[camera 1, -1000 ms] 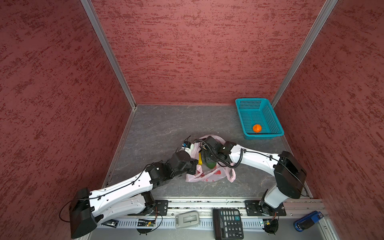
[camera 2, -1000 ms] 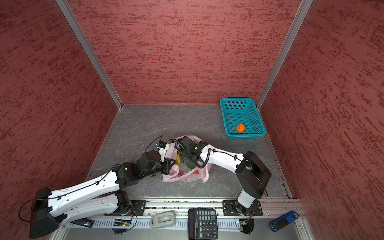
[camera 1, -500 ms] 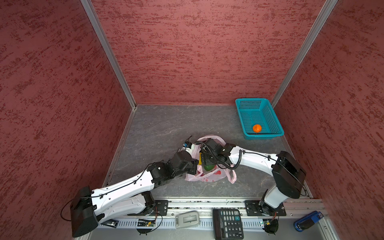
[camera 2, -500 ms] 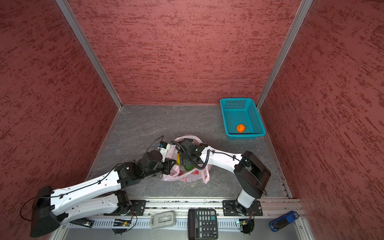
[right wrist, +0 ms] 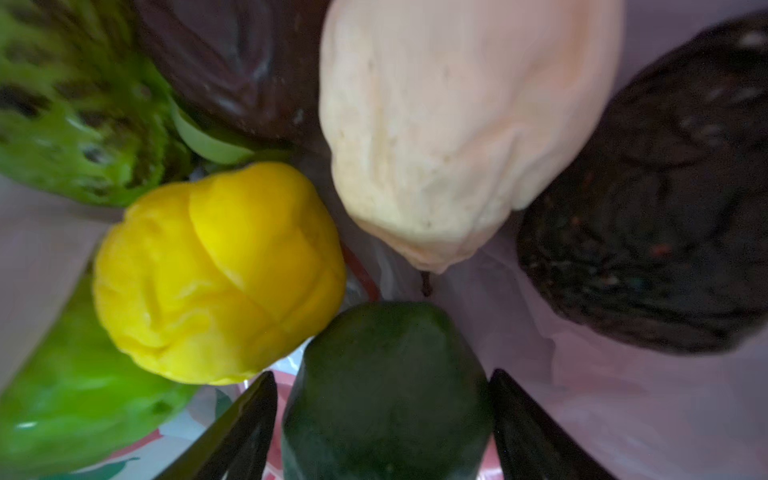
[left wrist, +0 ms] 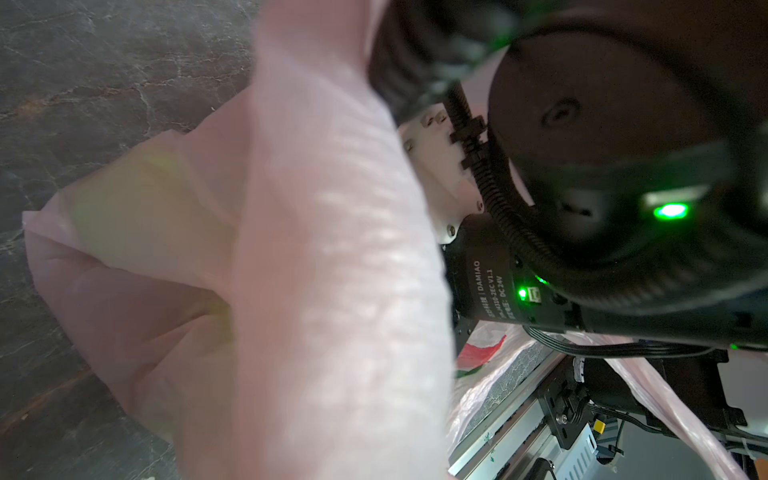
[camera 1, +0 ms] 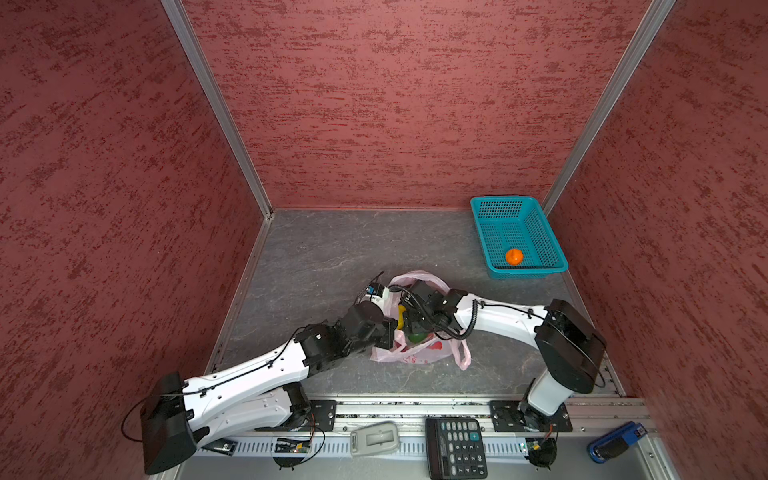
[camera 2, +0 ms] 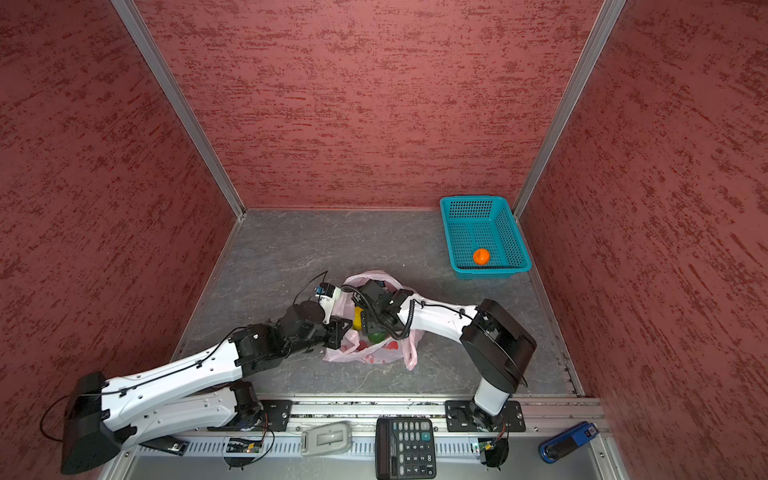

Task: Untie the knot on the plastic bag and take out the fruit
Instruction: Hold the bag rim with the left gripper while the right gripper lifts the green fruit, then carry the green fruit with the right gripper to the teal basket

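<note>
Bag (camera 1: 419,353) open on table (camera 1: 324,257). Right gripper (right wrist: 382,374) inside bag, jaws apart astride dark green fruit (right wrist: 386,415), contact unclear. Left gripper (camera 1: 391,329) closed at bag's left edge. Orange (camera 1: 514,256) in basket (camera 1: 505,206).

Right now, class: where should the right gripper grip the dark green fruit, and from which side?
Across the flanks of the dark green fruit, down through the plastic bag: the right gripper straddles it; yellow fruit and cream fruit crowd its end.

Pink plastic bag (camera 1: 409,355), red-printed; teal perforated basket (camera 1: 528,271).
</note>
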Available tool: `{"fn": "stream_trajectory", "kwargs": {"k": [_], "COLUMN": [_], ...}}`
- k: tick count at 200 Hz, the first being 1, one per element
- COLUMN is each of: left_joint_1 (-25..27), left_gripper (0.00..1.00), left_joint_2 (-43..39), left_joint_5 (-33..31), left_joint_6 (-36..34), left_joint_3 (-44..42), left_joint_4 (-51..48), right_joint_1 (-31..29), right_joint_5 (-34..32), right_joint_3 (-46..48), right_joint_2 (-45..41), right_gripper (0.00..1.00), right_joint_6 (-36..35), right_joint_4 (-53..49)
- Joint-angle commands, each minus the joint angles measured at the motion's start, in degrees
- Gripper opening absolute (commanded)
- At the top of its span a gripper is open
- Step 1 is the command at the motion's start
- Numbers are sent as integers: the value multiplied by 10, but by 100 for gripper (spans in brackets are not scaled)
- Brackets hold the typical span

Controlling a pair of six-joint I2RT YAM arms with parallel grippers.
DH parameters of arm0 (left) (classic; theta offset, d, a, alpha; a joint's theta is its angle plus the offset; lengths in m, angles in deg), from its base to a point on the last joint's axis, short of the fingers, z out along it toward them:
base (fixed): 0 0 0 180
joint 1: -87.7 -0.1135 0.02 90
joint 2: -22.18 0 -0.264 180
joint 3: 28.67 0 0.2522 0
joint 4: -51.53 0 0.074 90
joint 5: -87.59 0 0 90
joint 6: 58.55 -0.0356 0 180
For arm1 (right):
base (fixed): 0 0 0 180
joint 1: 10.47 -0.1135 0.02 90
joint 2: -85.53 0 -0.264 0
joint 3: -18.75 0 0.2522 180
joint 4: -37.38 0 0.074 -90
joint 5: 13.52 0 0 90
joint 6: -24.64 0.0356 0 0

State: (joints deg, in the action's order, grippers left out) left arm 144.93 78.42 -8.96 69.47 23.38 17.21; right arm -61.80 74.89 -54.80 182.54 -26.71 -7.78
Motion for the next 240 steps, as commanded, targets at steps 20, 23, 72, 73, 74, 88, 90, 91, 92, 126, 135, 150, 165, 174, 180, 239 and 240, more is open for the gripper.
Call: {"fn": "stream_trajectory", "kwargs": {"k": [20, 23, 72, 73, 74, 88, 90, 91, 92, 126, 135, 150, 165, 174, 180, 239, 240], "left_joint_1": [4, 4, 8, 7, 8, 8, 8, 8, 8, 6, 7, 7, 6, 6, 7, 4, 5], "left_gripper": [0, 0, 0, 0, 0, 0, 0, 0, 0, 0, 0, 0, 0, 0, 0, 0, 0], "left_joint_2": [-6, -6, -6, -6, -7, -7, -8, -7, -7, -10, -10, -9, -10, -11, -12, -12, -12], "left_joint_5": [-7, -7, -12, -12, -12, -13, -14, -14, -14, -14, -15, -15, -15, -16, -17, -24, -24], "left_joint_6": [4, 4, 7, 7, 7, 9, 9, 9, 9, 11, 11, 11, 12, 13, 14, 11, 11], "left_joint_3": [-5, -5, -6, -6, -6, -8, -8, -9, -9, -8, -8, -7, -7, -7, -7, 3, 3], "left_joint_4": [11, 11, 10, 10, 11, 12, 12, 12, 12, 14, 14, 12, 11, 10, 8, 0, 0], "right_joint_1": [-5, -5, -16, -17, -17, -24, -25, -25, -25, -44, -50, -59, -66, -68, -69, -69, -69], "right_joint_5": [1, 0, -26, -27, -28, -40, -41, -42, -42, -67, -71, -81, -94, -98, -100, -107, -109], "right_joint_3": [12, 12, 7, 7, 6, 1, 0, -1, -1, -20, -23, -33, -46, -55, -61, -135, -137], "right_joint_2": [1, 0, -71, -72, -75, -99, -102, -104, -105, -150, -162, -178, -194, -204, -211, -268, -269], "right_gripper": [71, 69, 52, 51, 51, 50, 50, 49, 49, 49, 49, 49, 48, 48, 48, 48, 48], "right_joint_6": [9, 9, 10, 10, 10, 9, 10, 9, 9, 2, 2, 0, 1, 1, 2, 4, 4], "right_joint_4": [7, 7, 7, 6, 6, -2, -3, -4, -4, -27, -32, -42, -57, -66, -73, -156, -158]}}
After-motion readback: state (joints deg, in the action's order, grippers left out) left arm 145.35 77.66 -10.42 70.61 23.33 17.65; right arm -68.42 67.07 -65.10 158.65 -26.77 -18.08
